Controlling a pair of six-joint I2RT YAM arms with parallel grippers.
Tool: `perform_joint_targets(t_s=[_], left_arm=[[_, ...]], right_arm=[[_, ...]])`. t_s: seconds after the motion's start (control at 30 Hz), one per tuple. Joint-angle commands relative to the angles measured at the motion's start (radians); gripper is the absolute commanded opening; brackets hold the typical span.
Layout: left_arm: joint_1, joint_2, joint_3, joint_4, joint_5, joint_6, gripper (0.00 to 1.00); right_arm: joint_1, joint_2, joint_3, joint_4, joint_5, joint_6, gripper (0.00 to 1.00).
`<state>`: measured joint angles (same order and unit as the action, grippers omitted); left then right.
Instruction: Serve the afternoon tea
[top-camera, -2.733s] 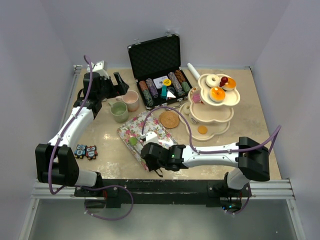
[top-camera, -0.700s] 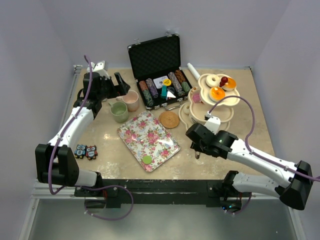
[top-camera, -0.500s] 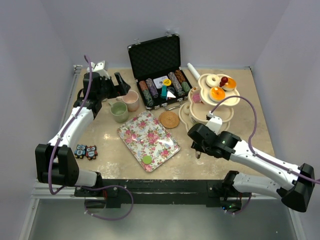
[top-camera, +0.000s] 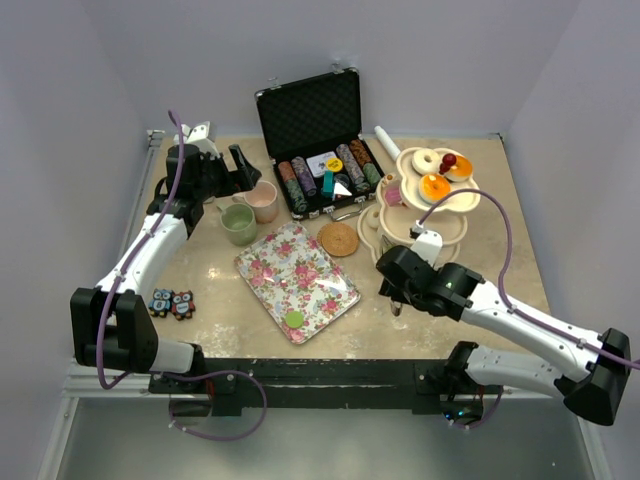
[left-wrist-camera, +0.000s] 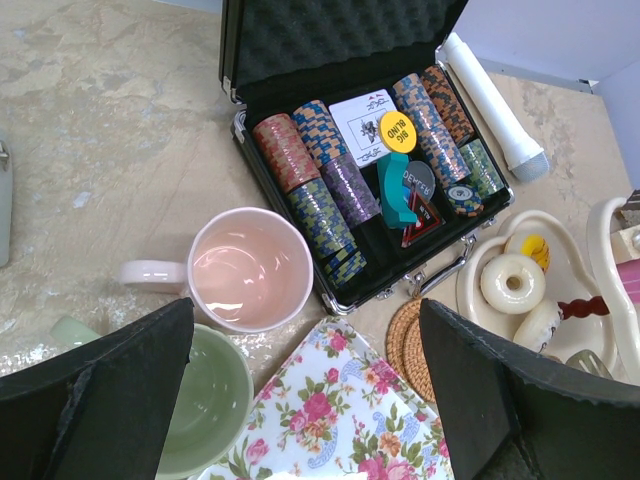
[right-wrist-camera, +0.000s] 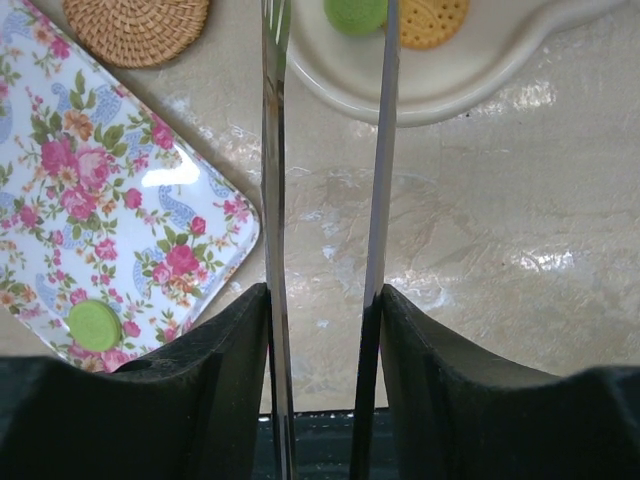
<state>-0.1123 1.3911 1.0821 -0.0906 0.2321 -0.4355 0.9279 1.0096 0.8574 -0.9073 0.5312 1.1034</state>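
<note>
The cream three-tier stand (top-camera: 452, 232) stands at the right with a donut (top-camera: 424, 160) and small cakes (top-camera: 435, 187) on top. My right gripper (top-camera: 396, 296) (right-wrist-camera: 325, 310) is shut on metal tongs (right-wrist-camera: 275, 150). Their tips reach over the stand's bottom tier (right-wrist-camera: 470, 70). A green macaron (right-wrist-camera: 356, 14) lies between the tips, beside an orange biscuit (right-wrist-camera: 432, 20). My left gripper (top-camera: 238, 165) (left-wrist-camera: 305, 400) is open and empty above the pink cup (left-wrist-camera: 250, 270) and green cup (left-wrist-camera: 205, 405).
A floral tray (top-camera: 290, 265) lies in the middle with another green macaron (top-camera: 293, 320) on it. An open poker-chip case (top-camera: 320, 150) stands at the back. A woven coaster (top-camera: 339, 238) lies beside the stand, and owl figures (top-camera: 171, 302) lie at the near left.
My right arm has swung from over the floral tray to the stand, with the tongs now reaching over the bottom tier. The left arm has not moved.
</note>
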Motion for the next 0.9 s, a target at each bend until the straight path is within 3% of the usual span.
perform_joint_targets(t_s=[0.0,0.33,0.67,0.87], left_arm=[[0.0,-0.026,0.013,0.043,0.009,-0.011,0.99],[0.0,-0.021,0.015,0.038,-0.011,0.0,0.99],[0.0,-0.02,0.015,0.035,-0.023,0.006,0.99],[0.0,-0.015,0.013,0.035,-0.025,0.004,0.99]], right_arm=[[-0.003,-0.029,0.012,0.125,-0.022,-0.118,0.47],[0.07,-0.019,0.029,0.268,-0.148,-0.194,0.45],[0.469,0.202,0.074,0.314,-0.163,-0.102,0.47],[0.555,0.239,0.088,0.288,-0.174,-0.082,0.49]])
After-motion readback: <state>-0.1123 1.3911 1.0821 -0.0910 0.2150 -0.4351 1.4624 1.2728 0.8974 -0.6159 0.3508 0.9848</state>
